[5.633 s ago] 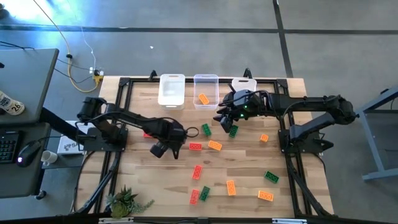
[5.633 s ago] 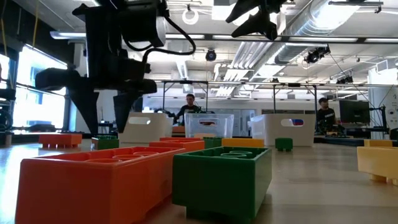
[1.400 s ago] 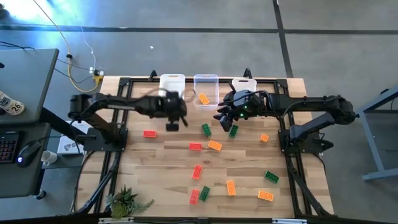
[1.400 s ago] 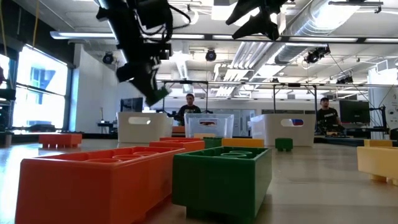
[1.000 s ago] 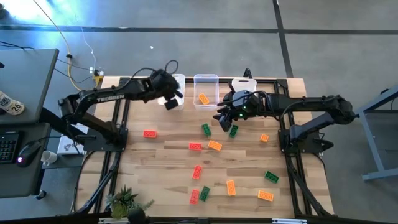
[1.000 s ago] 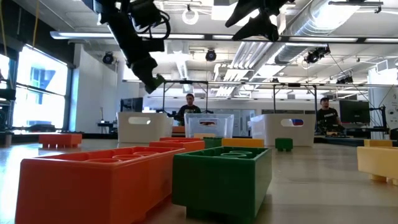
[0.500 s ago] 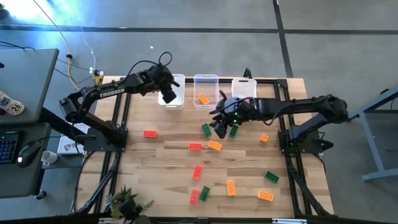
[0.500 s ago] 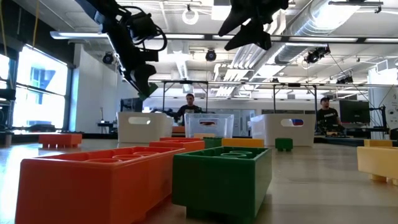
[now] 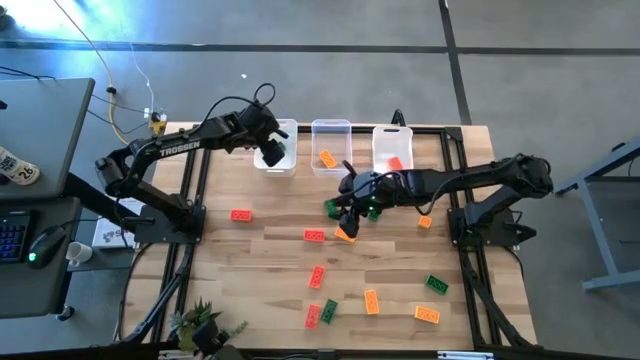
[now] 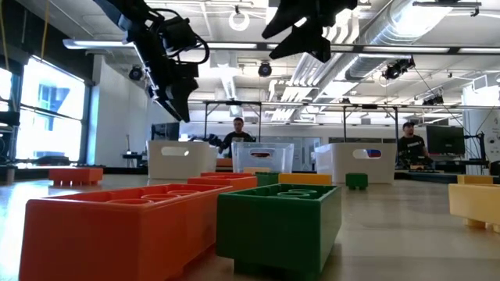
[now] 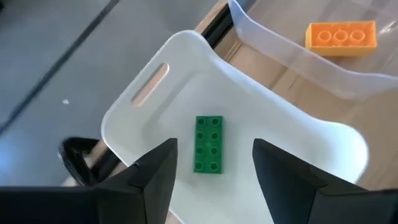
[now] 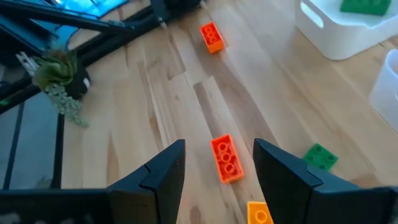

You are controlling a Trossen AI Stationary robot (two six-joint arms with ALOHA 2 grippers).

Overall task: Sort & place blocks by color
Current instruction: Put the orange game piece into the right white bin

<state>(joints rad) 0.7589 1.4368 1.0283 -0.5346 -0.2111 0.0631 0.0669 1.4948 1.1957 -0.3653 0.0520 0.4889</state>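
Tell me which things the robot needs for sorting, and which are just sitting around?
For the job: the green block in the left bin, the orange block in the middle bin, loose blocks on the table.

Just lying about: the plant, the yellow cable.

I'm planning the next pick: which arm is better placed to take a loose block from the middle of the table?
The right. Its gripper hangs open over the middle blocks, with a red block just ahead of its fingers. The left gripper is off at the left bin, open above a green block lying inside.
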